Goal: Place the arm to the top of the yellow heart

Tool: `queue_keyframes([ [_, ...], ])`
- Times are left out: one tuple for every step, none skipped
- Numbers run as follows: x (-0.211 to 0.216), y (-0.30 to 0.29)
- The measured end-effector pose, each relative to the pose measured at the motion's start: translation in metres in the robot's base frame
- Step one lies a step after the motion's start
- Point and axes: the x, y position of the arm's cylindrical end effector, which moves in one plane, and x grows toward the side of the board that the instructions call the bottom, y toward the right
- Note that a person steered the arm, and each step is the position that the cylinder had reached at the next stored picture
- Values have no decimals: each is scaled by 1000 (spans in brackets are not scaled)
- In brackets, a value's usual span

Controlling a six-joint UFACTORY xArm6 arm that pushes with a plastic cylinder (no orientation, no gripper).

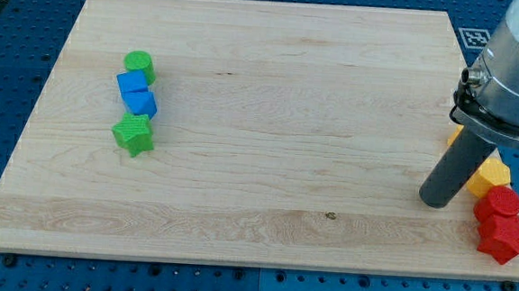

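My tip (436, 201) rests on the wooden board (261, 118) near its right edge. A yellow block (489, 176) lies just right of the rod; its shape is hard to make out, and part of it is hidden behind the rod. A small orange-yellow piece (456, 135) shows behind the rod higher up. My tip sits to the left of and slightly below the yellow block.
Two red blocks (499, 203) (504, 239) lie below the yellow one at the board's right edge. At the view's left a green cylinder (140, 64), two blue blocks (131, 83) (141, 102) and a green star (134, 134) form a column.
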Motion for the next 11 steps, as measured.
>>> queue_keyframes([
  [-12,-13],
  [-21,-25],
  [-39,-35],
  [-61,-39],
  [-82,-42],
  [-98,-34],
  [-107,-28],
  [-124,-28],
  [-149,-16],
  [-155,-1],
  [-155,30],
])
